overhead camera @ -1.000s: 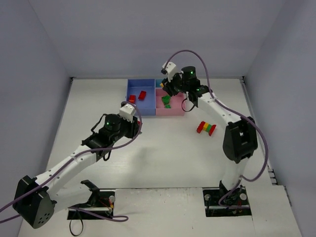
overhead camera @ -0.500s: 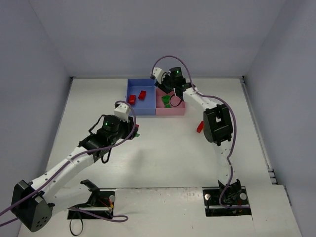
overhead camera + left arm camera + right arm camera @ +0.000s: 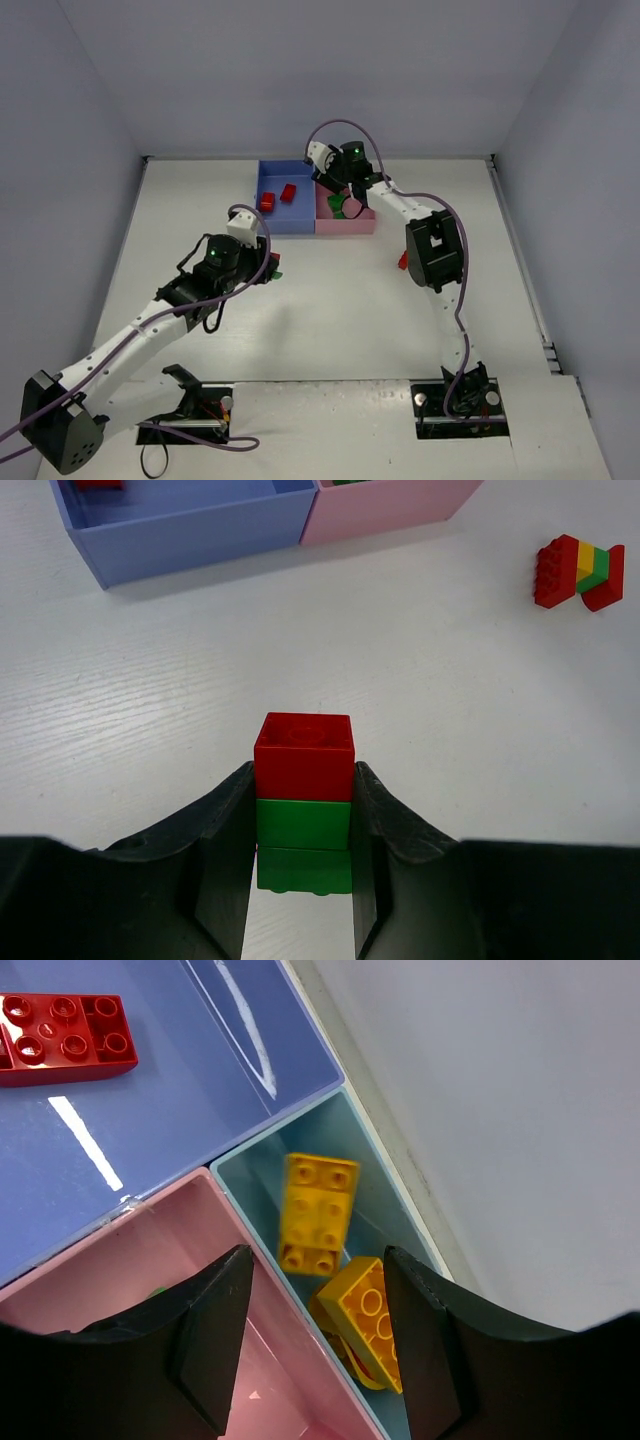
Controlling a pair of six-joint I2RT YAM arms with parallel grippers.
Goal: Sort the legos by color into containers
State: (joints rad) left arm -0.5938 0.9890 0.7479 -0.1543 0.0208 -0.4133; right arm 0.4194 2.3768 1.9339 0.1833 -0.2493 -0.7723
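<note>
Left gripper (image 3: 303,810) is clenched on a red-over-green stack (image 3: 303,755), mostly at the green, likely leaving the red free to pull off. At 2 o'clock lies a red-yellow-green stack (image 3: 580,572). At 12 o'clock, the right gripper (image 3: 318,1265) has swung over from the pink tray (image 3: 120,1260) and parted its jaws. It is dropping a yellow brick (image 3: 318,1212) into the teal tray (image 3: 255,1190).

The yellow brick (image 3: 319,1214) over the teal tray (image 3: 252,1182) appears blurred. Overhead, the right arm (image 3: 432,248) hides most of the multi-colour stack (image 3: 403,261).
</note>
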